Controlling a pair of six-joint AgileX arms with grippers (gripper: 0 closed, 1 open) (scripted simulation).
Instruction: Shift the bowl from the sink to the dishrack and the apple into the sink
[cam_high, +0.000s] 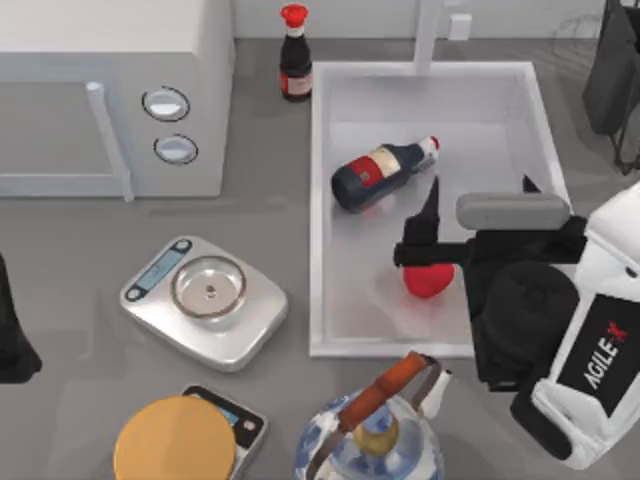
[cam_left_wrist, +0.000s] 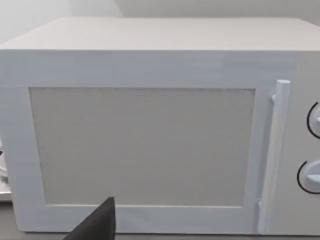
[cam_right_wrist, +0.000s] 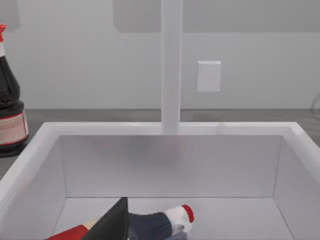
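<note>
In the top view the small bright red ball-shaped apple lay on the pale floor of the large white rectangular sink, in the lower middle part of the basin, right of the frame's centre. The right pincer stood directly over it: one dark finger pointed toward the upper part of the frame, and the black bar of the pincer crossed just above the fruit, hiding its upper edge. Whether the pincer was clenched on the apple or released could not be told. Just beyond the finger, toward the upper left, a dark glass bottle with a red and cream label and a red tip lay on its side in the sink. A second dark bottle with a red cap stood upright on the grey table just outside the sink's upper left corner. The white shell of the right arm, at the lower right of the frame, bore the word "AGILE" with a red mark. That arm reached leftward over the sink's right rim. The left arm sat parked at the left edge, facing a white microwave oven.
</note>
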